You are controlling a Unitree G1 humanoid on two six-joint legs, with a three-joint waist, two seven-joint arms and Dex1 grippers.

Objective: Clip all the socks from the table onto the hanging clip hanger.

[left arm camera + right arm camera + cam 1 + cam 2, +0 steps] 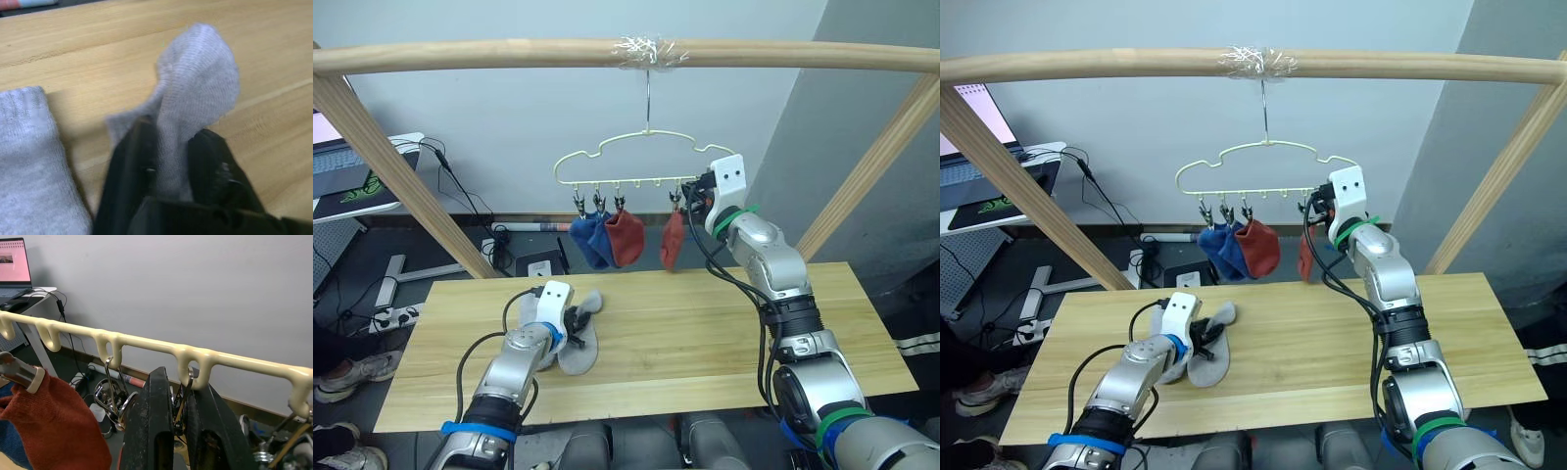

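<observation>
This looks like a robotics lab or test room. A rough wooden frame [607,54] stands over a plain plank desk [705,333], cables and a power strip [393,315] trail across the floor, and an open laptop [337,162] sits on a side stand against bare grey walls

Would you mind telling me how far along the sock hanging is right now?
Four socks hang clipped on the clip hanger: two blue, two rust red. The left gripper pinches one grey sock; the right gripper squeezes a clip. The other grey sock lies on the table.

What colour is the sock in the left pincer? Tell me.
Light grey sock, clearest in the left wrist view.
</observation>
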